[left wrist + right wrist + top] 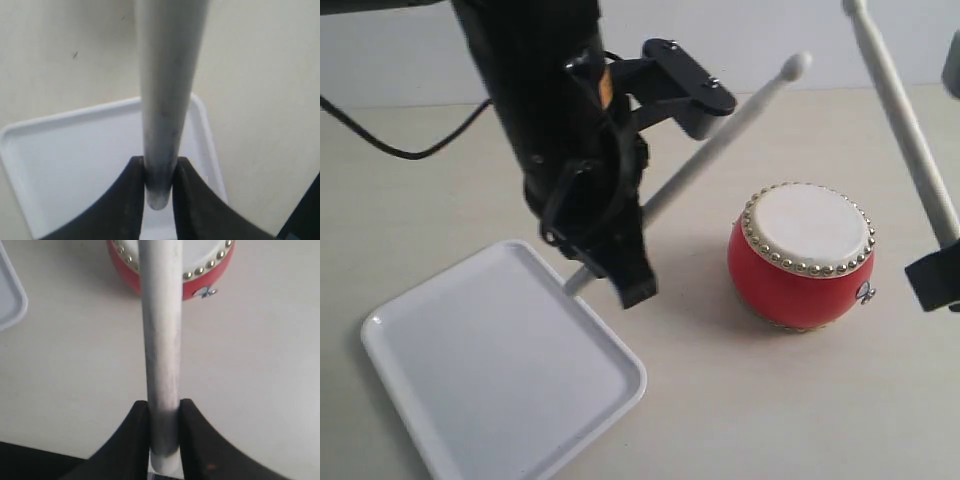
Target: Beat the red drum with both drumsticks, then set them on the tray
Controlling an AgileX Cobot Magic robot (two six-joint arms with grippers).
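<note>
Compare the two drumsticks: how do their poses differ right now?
The left drumstick leans low toward the right, its butt by the edge of the tray; the right drumstick stands steeper, leaning left, beside the red drum. Both are pale, clamped near the butt by the left gripper and right gripper, tips raised off the drum.

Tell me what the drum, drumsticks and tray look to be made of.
Red drum: glossy red shell, lacquered wood or plastic; matte cream skin, shiny metal studs. Left drumstick and right drumstick: pale, matte, faintly smudged, probably painted wood. Tray: smooth white with soft sheen, likely plastic.
</note>
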